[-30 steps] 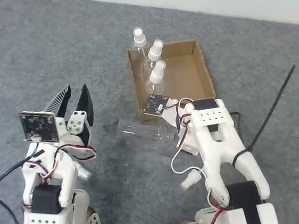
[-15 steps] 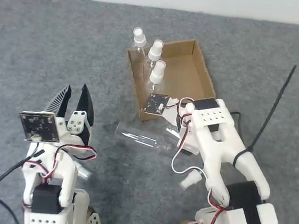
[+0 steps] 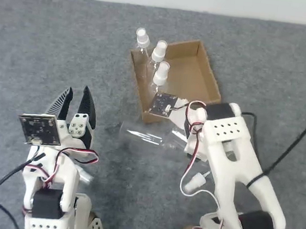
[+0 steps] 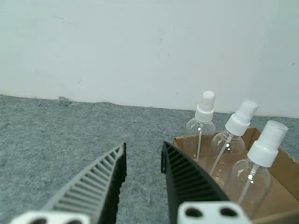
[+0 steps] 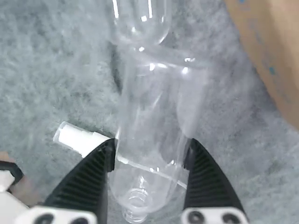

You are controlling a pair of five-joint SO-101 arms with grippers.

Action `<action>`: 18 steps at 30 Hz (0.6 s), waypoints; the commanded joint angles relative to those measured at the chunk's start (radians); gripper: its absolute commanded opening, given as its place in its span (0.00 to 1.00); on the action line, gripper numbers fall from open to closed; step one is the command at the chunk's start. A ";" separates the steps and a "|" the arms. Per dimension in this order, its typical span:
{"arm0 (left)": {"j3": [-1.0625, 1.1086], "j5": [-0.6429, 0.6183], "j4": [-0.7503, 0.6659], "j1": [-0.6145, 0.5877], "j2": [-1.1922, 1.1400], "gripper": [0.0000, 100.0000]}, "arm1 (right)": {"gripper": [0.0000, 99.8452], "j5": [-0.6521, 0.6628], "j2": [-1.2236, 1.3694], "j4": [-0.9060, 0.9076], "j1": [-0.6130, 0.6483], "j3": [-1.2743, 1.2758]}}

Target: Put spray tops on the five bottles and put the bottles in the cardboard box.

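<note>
In the high view the right end effector sits under its own wrist and camera board, so the grip reads from the right wrist view. There the right end effector (image 5: 150,145) is pinched on a clear bottle (image 5: 149,107), one finger pressed against each side near the shoulder. The bottle has no top and its open neck points toward the wrist. It is held on its side a little above the grey tabletop (image 3: 51,43), just in front of the cardboard box (image 3: 196,70); its glassy outline (image 3: 150,138) is faint from above. Past its far end is another rounded clear shape (image 5: 140,21), cut off by the frame edge; cannot tell whether it is a second bottle. A loose white spray top (image 5: 77,136) lies on the tabletop just beside one finger. The left end effector (image 3: 78,90) is spread and holds nothing, raised over the tabletop well apart from the box. Three capped bottles (image 3: 159,52) stand along the box's left wall. The farthest one's base is hidden, so it may be inside or just behind the wall.
</note>
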State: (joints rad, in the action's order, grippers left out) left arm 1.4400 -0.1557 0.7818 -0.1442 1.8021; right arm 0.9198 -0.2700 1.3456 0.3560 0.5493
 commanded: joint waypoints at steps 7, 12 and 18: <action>-0.005 0.011 -0.035 -0.006 0.015 0.11 | 0.06 -0.084 -0.094 0.030 -0.005 -0.055; -0.005 0.011 -0.035 -0.006 0.015 0.11 | 0.06 -0.084 -0.094 0.082 -0.010 -0.058; -0.005 0.011 -0.035 -0.006 0.015 0.11 | 0.06 -0.170 -0.094 0.110 -0.012 -0.057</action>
State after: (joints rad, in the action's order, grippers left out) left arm 1.4400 -0.1557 0.7802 -0.1442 1.8021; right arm 0.8447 -0.2992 1.4331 0.3544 0.5493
